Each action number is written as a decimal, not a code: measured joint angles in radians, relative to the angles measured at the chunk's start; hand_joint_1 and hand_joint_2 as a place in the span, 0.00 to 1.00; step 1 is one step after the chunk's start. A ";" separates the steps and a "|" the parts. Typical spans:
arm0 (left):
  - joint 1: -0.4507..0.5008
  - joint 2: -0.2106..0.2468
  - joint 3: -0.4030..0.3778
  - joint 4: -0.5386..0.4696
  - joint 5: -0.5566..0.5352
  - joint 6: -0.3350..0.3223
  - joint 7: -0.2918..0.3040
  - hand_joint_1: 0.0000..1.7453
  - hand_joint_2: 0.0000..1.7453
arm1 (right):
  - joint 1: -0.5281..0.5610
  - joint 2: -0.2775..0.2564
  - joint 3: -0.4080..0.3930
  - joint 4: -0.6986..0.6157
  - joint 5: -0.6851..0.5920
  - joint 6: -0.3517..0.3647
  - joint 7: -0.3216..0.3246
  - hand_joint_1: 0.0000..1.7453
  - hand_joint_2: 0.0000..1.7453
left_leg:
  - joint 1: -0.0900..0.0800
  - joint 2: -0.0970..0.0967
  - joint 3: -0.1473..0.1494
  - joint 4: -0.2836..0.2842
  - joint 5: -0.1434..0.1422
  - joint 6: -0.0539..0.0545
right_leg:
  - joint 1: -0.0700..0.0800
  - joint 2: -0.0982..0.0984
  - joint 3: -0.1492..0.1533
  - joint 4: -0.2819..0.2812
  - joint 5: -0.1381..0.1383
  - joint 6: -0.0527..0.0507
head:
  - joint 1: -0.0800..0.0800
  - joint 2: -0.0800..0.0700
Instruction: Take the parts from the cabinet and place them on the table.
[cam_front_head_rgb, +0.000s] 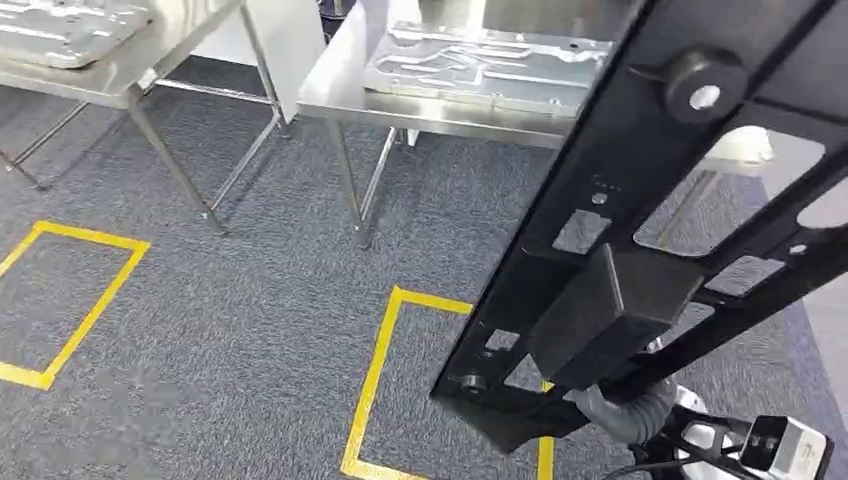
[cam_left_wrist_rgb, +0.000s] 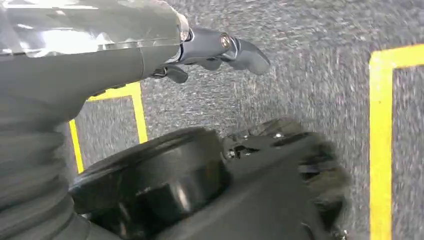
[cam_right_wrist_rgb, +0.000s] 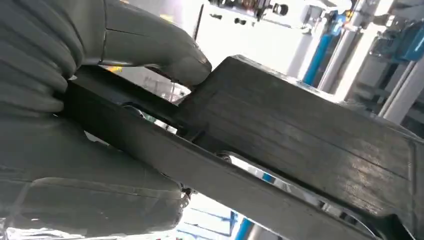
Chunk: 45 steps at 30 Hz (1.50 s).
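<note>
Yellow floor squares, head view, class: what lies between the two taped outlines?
Bare grey carpet lies between the left yellow square and right yellow square in the head view.

Black frame part (cam_front_head_rgb: 640, 230), yellow-taped grey carpet (cam_front_head_rgb: 230, 330)

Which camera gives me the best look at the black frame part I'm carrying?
The head view: the black frame part runs across it with its cutouts, knob and block visible, and the right hand grips its lower end. The right wrist view shows a close stretch beside the thumb.
</note>
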 joint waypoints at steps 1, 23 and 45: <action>0.001 0.000 0.000 0.000 0.003 0.000 -0.001 0.00 1.00 | 0.001 0.000 0.000 0.000 0.000 0.000 0.000 1.00 1.00 | 0.000 -0.002 -0.034 0.065 -0.016 0.000 | 0.002 0.013 0.000 0.001 0.000 0.000 | 0.000 0.000; -0.003 0.005 0.001 0.000 0.018 0.005 0.000 0.00 1.00 | 0.009 0.004 0.001 0.036 -0.024 -0.002 -0.028 1.00 1.00 | -0.003 0.054 0.088 -0.240 0.145 0.032 | -0.011 -0.029 0.003 0.001 0.000 0.047 | 0.000 0.000; 0.000 0.007 0.001 0.000 -0.003 -0.005 0.003 0.00 1.00 | 0.017 0.005 0.002 0.044 -0.024 -0.016 -0.042 1.00 1.00 | 0.003 -0.010 0.087 -0.253 0.166 0.065 | -0.003 0.001 -0.061 0.160 -0.099 0.047 | 0.000 0.000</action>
